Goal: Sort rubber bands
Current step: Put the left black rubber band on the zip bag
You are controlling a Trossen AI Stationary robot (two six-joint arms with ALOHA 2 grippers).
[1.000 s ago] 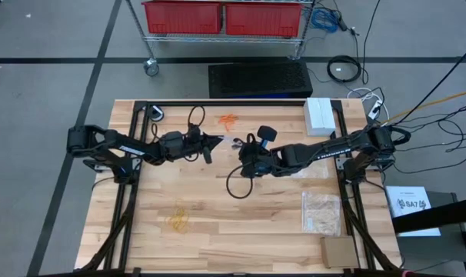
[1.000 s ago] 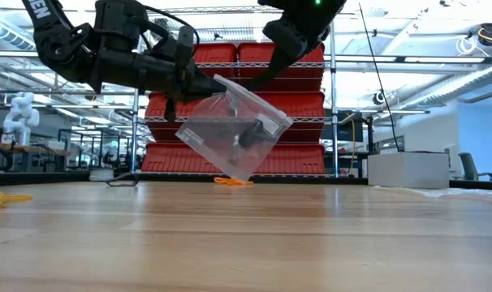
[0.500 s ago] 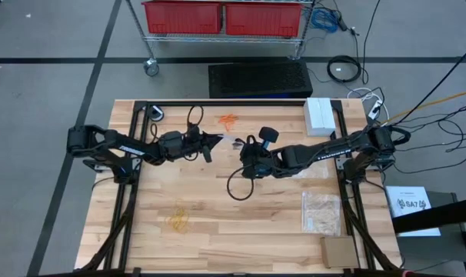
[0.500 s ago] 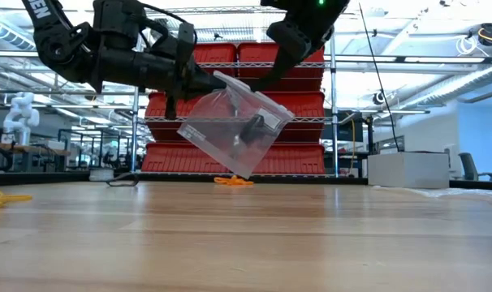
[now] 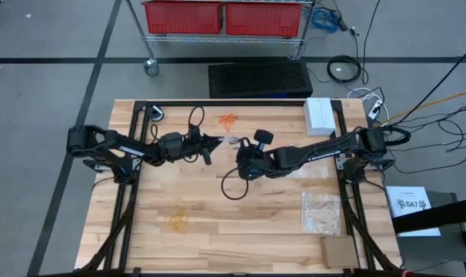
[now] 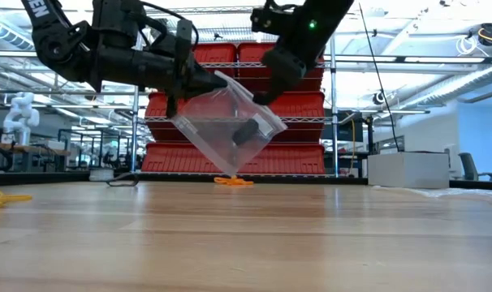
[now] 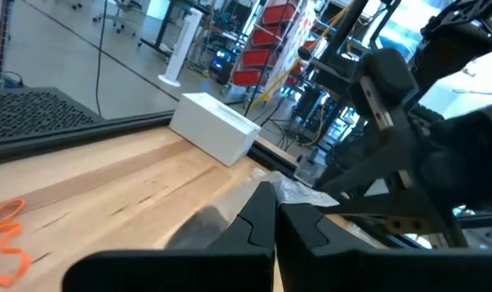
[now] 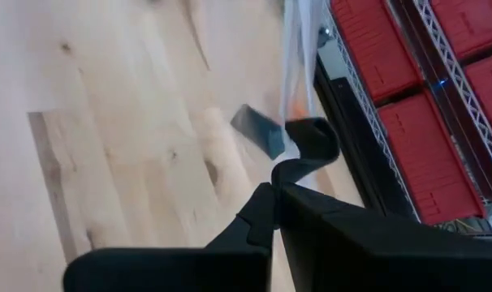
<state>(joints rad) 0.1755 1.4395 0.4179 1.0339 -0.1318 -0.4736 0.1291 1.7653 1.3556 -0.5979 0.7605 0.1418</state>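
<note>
The left arm holds one clear bag [image 6: 228,130] in the air over the back middle of the desk [image 5: 241,231]. The left end effector [image 6: 207,83] is clamped on the bag's upper corner, and the right end effector [image 6: 265,93] is closed on a black band at the bag's mouth. Over the last second the right arm has come down a little and the bag hangs more steeply, its lower corner dipping toward the desk. The black bands [image 6: 246,131] inside have slid with it and lie about mid-bag. That reads as the mouth being worked, probably to put in the black band that the right gripper still holds. The orange bands [image 5: 228,121] lie loose on the desk near the back edge, just behind the raised bag, and the yellow bands [image 5: 178,220] lie well apart toward the front left; neither is bagged yet, so roughly a third of the sorting looks done. Further flat bags [image 5: 321,211] wait at the right side, near the white box [image 5: 319,115]
</note>
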